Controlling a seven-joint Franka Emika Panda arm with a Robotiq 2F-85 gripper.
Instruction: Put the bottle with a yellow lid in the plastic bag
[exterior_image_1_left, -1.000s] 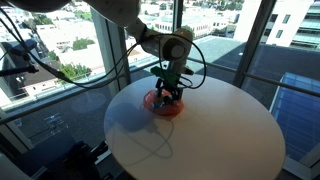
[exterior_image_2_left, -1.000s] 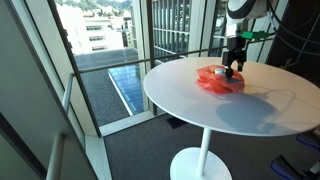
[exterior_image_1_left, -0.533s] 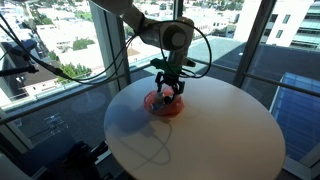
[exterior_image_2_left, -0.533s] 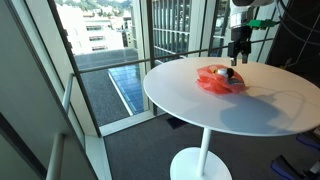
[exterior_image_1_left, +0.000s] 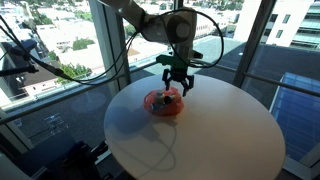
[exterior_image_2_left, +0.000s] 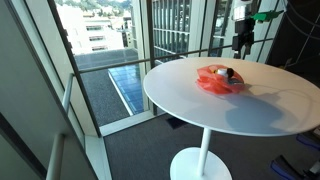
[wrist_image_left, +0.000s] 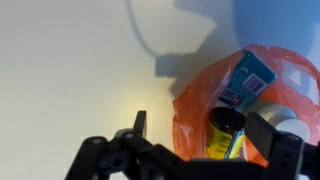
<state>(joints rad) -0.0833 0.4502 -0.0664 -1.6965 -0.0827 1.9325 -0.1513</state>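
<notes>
An orange-red plastic bag (exterior_image_1_left: 163, 103) lies on the round white table in both exterior views (exterior_image_2_left: 218, 81). In the wrist view the bag (wrist_image_left: 195, 100) holds a bottle (wrist_image_left: 228, 134) with a yellow label and a dark lid facing the camera. A teal-labelled packet (wrist_image_left: 250, 78) and a grey object (wrist_image_left: 288, 118) lie beside it in the bag. My gripper (exterior_image_1_left: 176, 86) hangs open and empty above the bag, clear of it. It also shows in the exterior view (exterior_image_2_left: 239, 50) and in the wrist view (wrist_image_left: 207, 130).
The round white table (exterior_image_1_left: 210, 140) stands on one pedestal by floor-to-ceiling windows with a railing. The thin shadow of a cable (wrist_image_left: 140, 40) runs over the tabletop near the bag. The table edge (exterior_image_2_left: 170, 100) is not close on every side.
My gripper was low at the bag one second ago. It has risen and moved a little sideways and now hangs open above it, with the bottle left in the bag.
</notes>
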